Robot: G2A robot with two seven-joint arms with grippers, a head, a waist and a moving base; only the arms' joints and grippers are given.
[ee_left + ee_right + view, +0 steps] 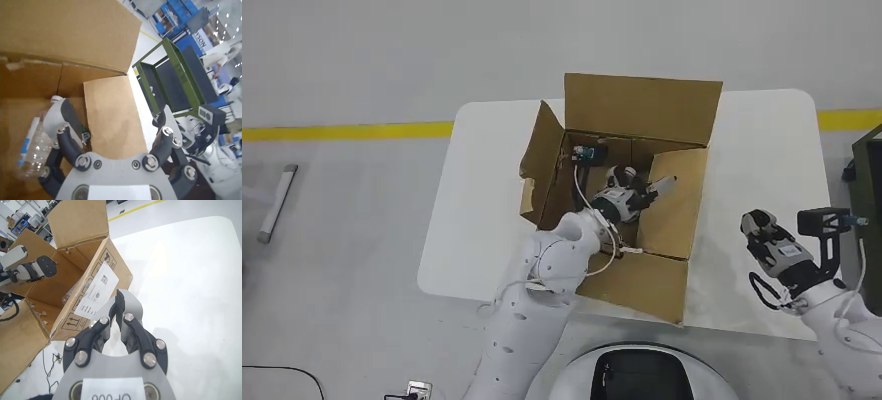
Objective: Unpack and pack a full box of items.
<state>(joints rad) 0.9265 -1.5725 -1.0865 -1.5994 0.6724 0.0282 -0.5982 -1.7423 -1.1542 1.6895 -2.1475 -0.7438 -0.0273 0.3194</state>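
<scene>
Inside the box (28, 85) — bottle (34, 147), half-hidden.

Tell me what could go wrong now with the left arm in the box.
1. The left claw is open with the folded-in flap between its fingers; closing may pinch cardboard and drag the box.
2. The bottle lies beside one finger, outside the gap, so a grasp from here could miss or shove it.
</scene>
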